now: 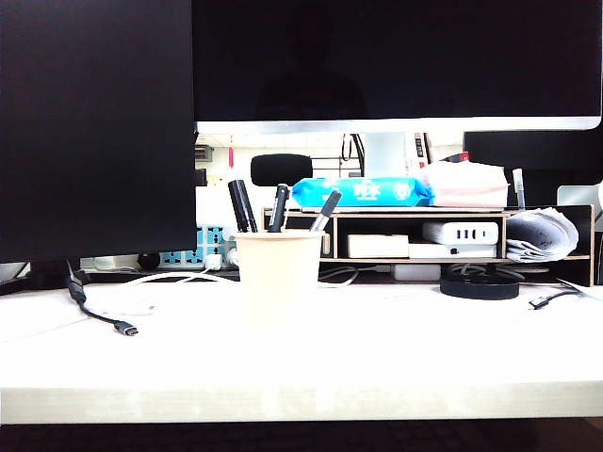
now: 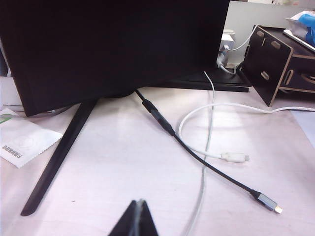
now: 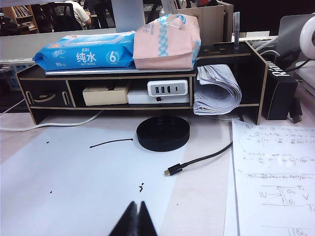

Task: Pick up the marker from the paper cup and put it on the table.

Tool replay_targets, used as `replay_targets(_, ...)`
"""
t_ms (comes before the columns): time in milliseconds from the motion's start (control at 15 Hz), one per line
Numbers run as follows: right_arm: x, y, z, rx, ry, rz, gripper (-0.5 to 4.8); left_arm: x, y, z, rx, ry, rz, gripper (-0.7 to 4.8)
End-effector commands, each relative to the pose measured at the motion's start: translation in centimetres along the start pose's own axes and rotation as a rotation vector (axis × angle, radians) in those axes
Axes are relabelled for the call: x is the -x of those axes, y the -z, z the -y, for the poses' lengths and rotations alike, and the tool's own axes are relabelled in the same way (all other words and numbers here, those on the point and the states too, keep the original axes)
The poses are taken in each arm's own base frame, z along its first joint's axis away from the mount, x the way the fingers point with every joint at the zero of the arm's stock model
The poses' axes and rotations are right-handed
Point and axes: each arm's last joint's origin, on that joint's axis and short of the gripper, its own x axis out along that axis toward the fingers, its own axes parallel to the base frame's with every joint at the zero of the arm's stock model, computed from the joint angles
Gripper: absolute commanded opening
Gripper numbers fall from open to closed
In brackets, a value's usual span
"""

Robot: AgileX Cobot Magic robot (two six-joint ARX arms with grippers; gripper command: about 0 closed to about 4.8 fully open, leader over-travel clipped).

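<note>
Your thick black marker stands upright in the plain cream paper cup mid-way across the white surface, while your left hand and right hand, both pressed together, hang over that surface well apart from the cup.

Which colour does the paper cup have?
Plain cream-beige, no print; the paper cup shows best in the exterior view.
</note>
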Motion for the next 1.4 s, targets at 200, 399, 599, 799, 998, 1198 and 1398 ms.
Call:
replay_targets(200,0.0,0.0,0.0,0.001,-0.006,0.01,-0.05,0.0,-0.1,0.0,-0.004,0.004,0.012,-0.04)
replay_targets(399,0.0,0.0,-0.5,-0.041,-0.165,0.003,-0.05,0.0,-0.1,0.0,0.005,0.005,0.013,-0.04)
replay_targets(599,0.2,-1.0,-1.1,-0.22,-0.374,0.046,-0.05,0.0,-0.1,0.1,0.141,0.048,0.008,-0.04)
replay_targets(799,0.5,-2.2,-1.3,-0.46,-0.427,0.033,-0.06,0.1,-0.5,0.5,0.351,0.185,0.005,-0.04)
replay_targets(998,1.5,-5.2,-1.8,-0.426,-0.507,0.087,-0.06,0.1,-0.5,0.6,0.356,0.204,-0.002,-0.04)
replay_targets(1198,1.2,-9.1,-2.3,-0.395,-0.566,0.044,-0.06,0.2,-0.3,1.2,0.331,0.408,-0.069,-0.05)
replay_targets(1398,-2.9,-11.4,-2.7,-0.386,-0.738,-0.197,-0.06,0.7,0.4,1.9,0.305,0.693,-0.192,-0.05)
